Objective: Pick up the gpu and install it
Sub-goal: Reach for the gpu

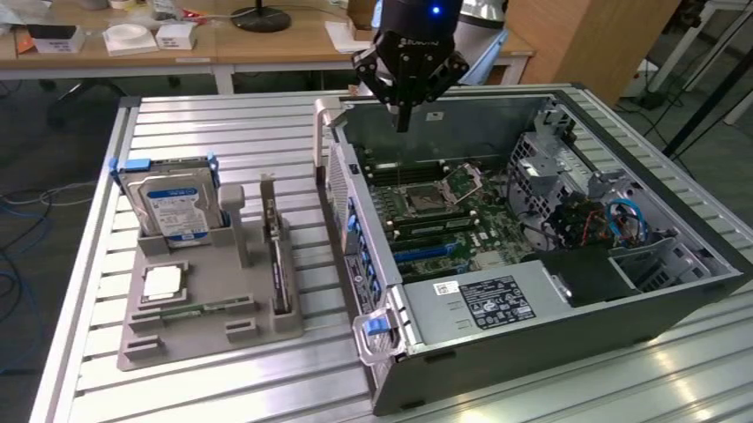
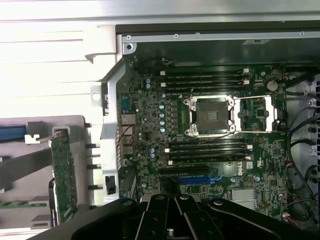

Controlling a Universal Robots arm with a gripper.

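Starting at the exterior view's left, we see a grey holder (image 1: 200, 328) lying on the slatted metal table (image 1: 212, 123). At its ten o'clock corner a silver hard drive (image 1: 175, 207) with a blue-white label stands upright in blue rails. A processor chip (image 1: 162, 280) lies flat at six o'clock of the drive.

Next comes the gpu (image 1: 278, 264) (image 2: 64, 172). It stands on its long edge in a slot along the holder's three o'clock side, with its silver bracket at the twelve o'clock end. Nothing touches it, and it sits just beside the wall of the open computer case (image 1: 588, 345).

Moving on, we find the gripper (image 1: 403, 122) (image 2: 170, 216) hanging above the inside of the case, at about one o'clock from the gpu and well apart from it. Its fingers are pressed together and grasp nothing.

Inside the case the motherboard (image 1: 453, 216) (image 2: 150, 150) lies exposed, and the wrist view looks straight down on its open processor socket (image 2: 209, 116). At six o'clock of the board sits the power supply (image 1: 482, 300), and blue cables (image 1: 629, 220) curl at the far right of the exterior view.
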